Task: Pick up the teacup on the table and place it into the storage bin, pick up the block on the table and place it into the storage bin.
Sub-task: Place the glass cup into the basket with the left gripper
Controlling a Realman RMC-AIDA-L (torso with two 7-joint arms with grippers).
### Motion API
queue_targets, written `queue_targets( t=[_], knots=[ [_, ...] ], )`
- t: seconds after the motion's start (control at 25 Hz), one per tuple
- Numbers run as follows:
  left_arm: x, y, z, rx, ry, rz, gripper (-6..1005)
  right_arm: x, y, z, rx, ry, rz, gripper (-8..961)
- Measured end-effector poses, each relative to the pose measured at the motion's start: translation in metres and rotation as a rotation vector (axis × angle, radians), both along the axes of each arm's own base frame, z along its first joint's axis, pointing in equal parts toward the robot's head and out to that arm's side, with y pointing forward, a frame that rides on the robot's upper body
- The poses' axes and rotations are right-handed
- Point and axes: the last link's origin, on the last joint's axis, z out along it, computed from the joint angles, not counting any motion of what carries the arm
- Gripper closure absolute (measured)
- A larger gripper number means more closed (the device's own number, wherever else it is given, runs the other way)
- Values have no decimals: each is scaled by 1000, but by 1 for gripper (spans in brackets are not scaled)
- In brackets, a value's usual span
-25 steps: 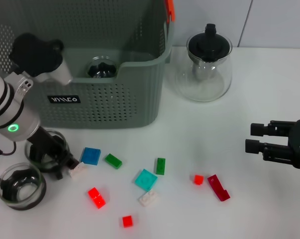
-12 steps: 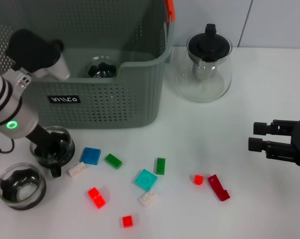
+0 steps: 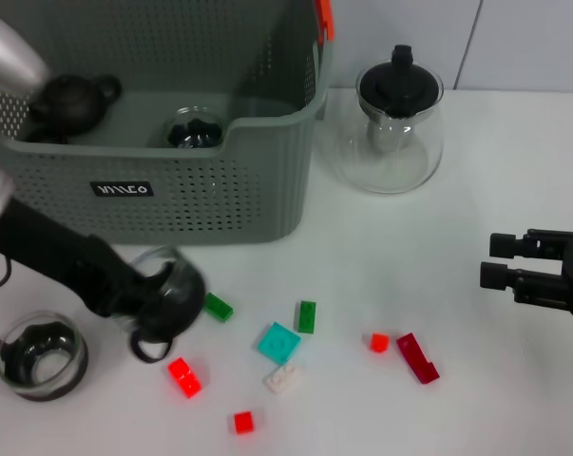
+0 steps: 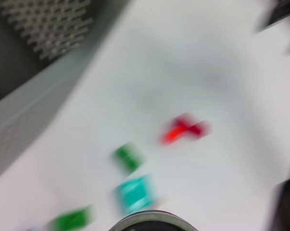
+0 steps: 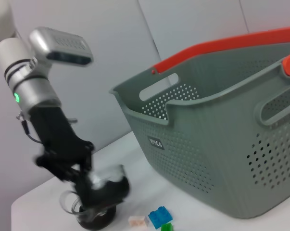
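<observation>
Your left gripper (image 3: 151, 306) was clamped on a glass teacup (image 3: 167, 293), carrying it just above the table (image 3: 362, 275) in front of the storage bin (image 3: 172, 180). A second teacup (image 3: 39, 353) sat near the table's edge beside it. Coloured blocks (image 3: 279, 342) lay scattered nearby. Your right gripper (image 3: 500, 262) waited well apart, its jaws parted and holding nothing.

glass teapot (image 3: 389, 128) with black lid: upright on white table (image 3: 476, 218), right of the basket | black teapot (image 3: 69, 100): inside basket, far-left part | round black-and-glass item (image 3: 194, 130): inside basket, near front wall
</observation>
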Motion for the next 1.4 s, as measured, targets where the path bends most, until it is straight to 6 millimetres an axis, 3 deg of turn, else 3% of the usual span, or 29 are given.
queue_targets(
  t=[0.24, 0.44, 0.6, 0.64, 0.72, 0.92, 1.12, 1.4],
  knots=[
    [-1, 4, 22, -32, -450, -45, 943, 1, -1, -1, -3, 6, -4, 371],
    [15, 14, 49, 156, -750, -126, 932, 2, -1, -1, 1, 8, -5, 371],
    [20, 37, 75, 412, -901, -65, 923, 1, 0, -2, -1, 11, -5, 371],
    [21, 59, 85, 517, -831, -16, 920, 1, 1, -2, 0, 10, -5, 371],
    [24, 71, 87, 550, -772, 0, 916, 1, 1, -1, 3, 10, -6, 371],
    [41, 120, 75, 569, -396, 62, 905, 1, 2, -2, 1, 8, -4, 371],
    [44, 145, 45, 564, -31, 83, 894, 3, -1, -1, 0, 10, -11, 370],
    [33, 160, -4, 619, 275, 28, 878, 4, -6, -9, -12, -10, 19, 370]
  ],
)
